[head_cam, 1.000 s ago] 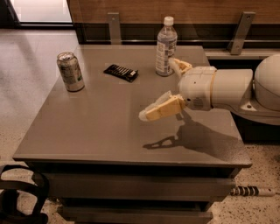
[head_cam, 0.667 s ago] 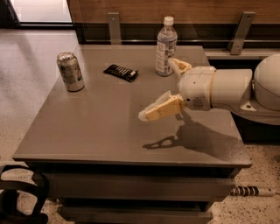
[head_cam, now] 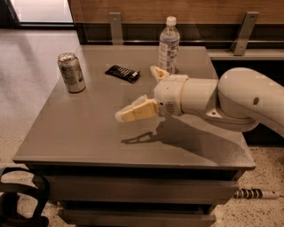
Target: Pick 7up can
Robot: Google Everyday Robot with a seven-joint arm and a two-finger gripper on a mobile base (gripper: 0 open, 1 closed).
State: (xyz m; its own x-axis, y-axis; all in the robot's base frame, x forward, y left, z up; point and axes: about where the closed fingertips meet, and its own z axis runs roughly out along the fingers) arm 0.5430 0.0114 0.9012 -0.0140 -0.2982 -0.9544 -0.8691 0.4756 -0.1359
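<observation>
We see the 7up can [head_cam: 71,72] standing upright in the upper left of the frame, near the far left corner of the grey table [head_cam: 88,137], its silver top and pull tab facing up and green markings showing on its side. Nothing touches it. To its right, a little apart, lies a flat black ribbed object [head_cam: 123,73]; we cannot tell what it is. Further right, near the table's back edge, stands 1 clear plastic water bottle [head_cam: 168,44] with a white cap, taller than the can. The gripper [head_cam: 136,93] hangs above the middle of the table, well apart from the can and lower right of it in the frame. Its 2 tan fingers [head_cam: 137,111] are spread wide with nothing between them: 1 points to the left, while the other sits higher in the frame, just beside the bottle's base. The white arm [head_cam: 239,97] reaches in from the right edge of the frame, and its shadow [head_cam: 140,138] falls on the tabletop below the gripper. Behind the table we see a wooden wall panel [head_cam: 199,11] with 2 metal brackets [head_cam: 243,31].
</observation>
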